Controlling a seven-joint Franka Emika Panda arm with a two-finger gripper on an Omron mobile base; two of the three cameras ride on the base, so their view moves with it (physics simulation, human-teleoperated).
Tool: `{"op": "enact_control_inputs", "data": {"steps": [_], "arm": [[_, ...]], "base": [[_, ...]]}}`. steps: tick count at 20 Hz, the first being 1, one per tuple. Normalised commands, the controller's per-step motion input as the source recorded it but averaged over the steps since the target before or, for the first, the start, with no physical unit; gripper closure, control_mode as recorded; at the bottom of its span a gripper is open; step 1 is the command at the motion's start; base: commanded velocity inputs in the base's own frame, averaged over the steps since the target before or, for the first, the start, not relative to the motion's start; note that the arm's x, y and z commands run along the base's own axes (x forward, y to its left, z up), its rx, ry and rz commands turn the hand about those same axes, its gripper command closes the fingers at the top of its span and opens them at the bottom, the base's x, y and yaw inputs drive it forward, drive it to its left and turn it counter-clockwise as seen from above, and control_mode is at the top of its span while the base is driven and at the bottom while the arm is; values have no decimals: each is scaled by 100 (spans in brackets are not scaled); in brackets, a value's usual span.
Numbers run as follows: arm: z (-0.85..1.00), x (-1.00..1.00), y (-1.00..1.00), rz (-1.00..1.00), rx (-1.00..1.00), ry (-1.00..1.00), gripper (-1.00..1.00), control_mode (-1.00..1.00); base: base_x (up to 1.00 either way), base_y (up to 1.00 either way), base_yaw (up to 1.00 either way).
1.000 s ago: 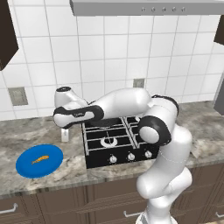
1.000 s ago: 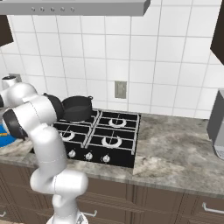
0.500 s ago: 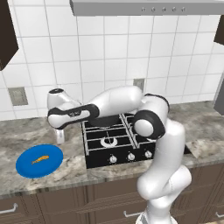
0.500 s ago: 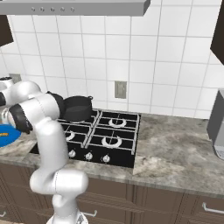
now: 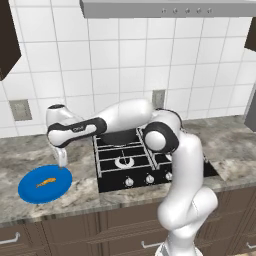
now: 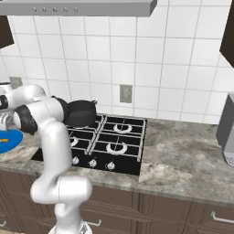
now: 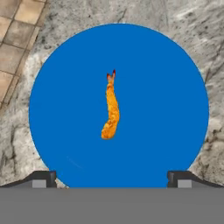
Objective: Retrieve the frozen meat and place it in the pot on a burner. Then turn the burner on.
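Note:
The frozen meat [image 7: 110,109] is a small orange-brown lump lying in the middle of a round blue plate [image 7: 175,87]; from the left base it shows as the meat [image 5: 46,182] on the plate [image 5: 30,192], left of the cooktop. My gripper [image 5: 62,161] hangs just above the plate's far right rim, fingers pointing down. In the hand view the fingertips [image 7: 43,178] stand wide apart with nothing between them, so it is open. The dark pot [image 6: 81,113] sits on the rear left burner, partly behind my arm. The front burner [image 5: 124,162] is bare.
Silver knobs [image 5: 149,179] line the cooktop's front edge. The granite counter [image 6: 183,160] stretches right of the stove, with a grey appliance [image 6: 226,135] at the far right. A tiled wall with outlets [image 5: 20,109] rises behind; brown floor tiles [image 7: 17,39] show beyond the counter edge.
My arm has swung further left and lowered, bringing the gripper from the cooktop's left edge to just above the blue plate. The plate and meat have not moved.

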Motion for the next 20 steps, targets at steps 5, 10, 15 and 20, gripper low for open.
{"op": "enact_control_inputs", "data": {"steps": [5,10,15,20], "arm": [[-15,0,28,3,-1,12,-100,-100],[-19,0,24,2,-2,14,-100,-100],[-29,0,21,2,-4,8,-100,-100],[-25,0,21,5,-10,7,-100,-100]], "base": [[0,0,0],[0,0,0],[0,0,0],[0,0,0]]}}
